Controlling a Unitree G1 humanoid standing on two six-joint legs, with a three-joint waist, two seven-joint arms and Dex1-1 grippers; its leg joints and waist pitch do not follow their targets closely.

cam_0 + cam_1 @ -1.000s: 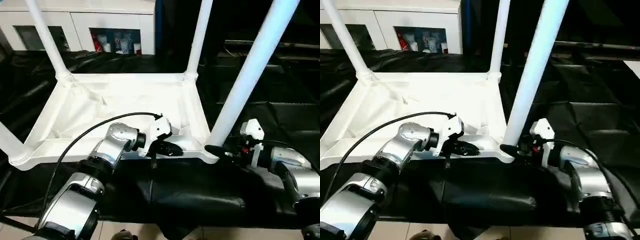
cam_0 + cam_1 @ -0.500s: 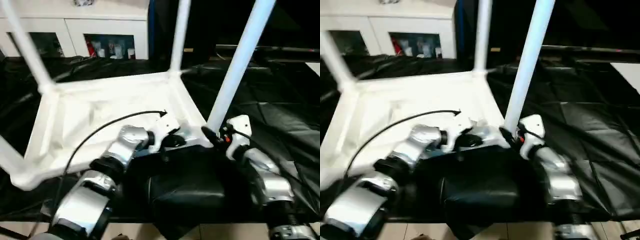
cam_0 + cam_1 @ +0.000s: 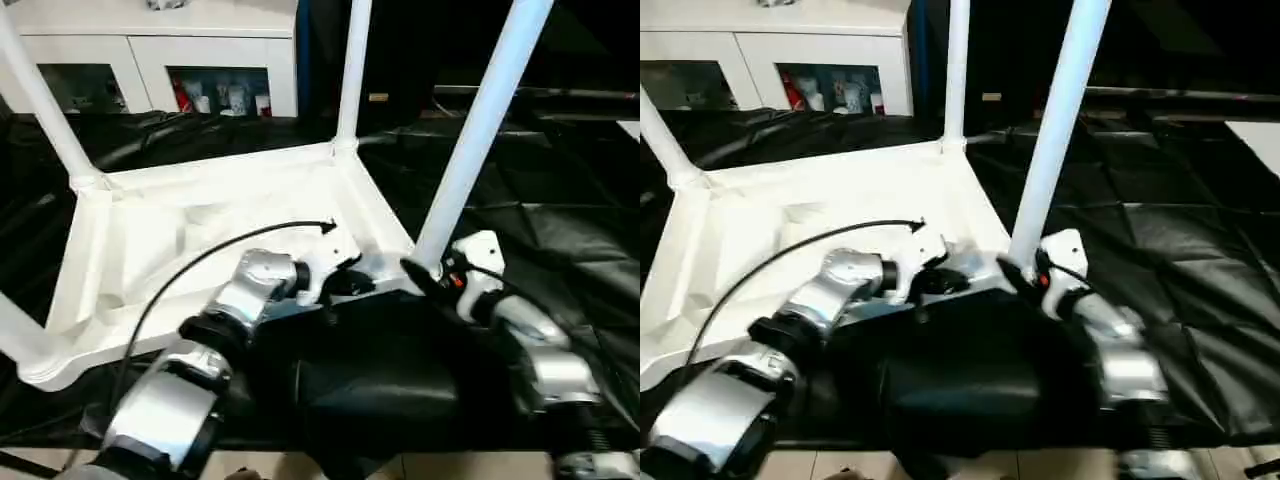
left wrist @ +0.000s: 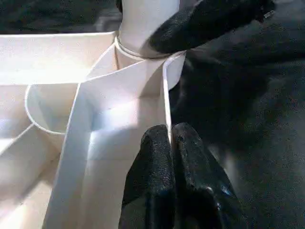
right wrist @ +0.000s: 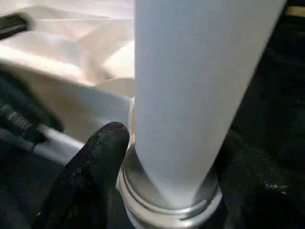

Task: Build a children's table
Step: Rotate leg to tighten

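On the black-draped work surface (image 3: 560,240) the tabletop (image 3: 200,225) lies upside down, ribbed underside up, with all four legs standing in the corner sockets. Near-right leg (image 3: 478,130) rises at about 1 o'clock from centre frame; far-right leg (image 3: 350,75) at 12; the two left-side legs sit at 10 and 8 o'clock and are partly cut off.

Left gripper (image 4: 167,143): fingers pressed together on the thin side wall of the tabletop, just short of the near-right socket (image 4: 143,52). It holds the wall and steadies the piece.

Right gripper (image 5: 157,157): fingers astride the foot of the near-right leg, one black finger (image 5: 93,167) against the socket collar, the other on the far side. It clamps the leg at its base.

Judgement: the step in hand looks like seating this last leg. To do it well, press straight down along the leg's axis, keep the leg plumb against the far-right one, and let the left grip resist any tip of the tabletop. A slanted push would likely jam the collar or lift the wall. Whether the leg is fully home cannot be told.

White cabinet (image 3: 150,40) stands behind at 11 o'clock.
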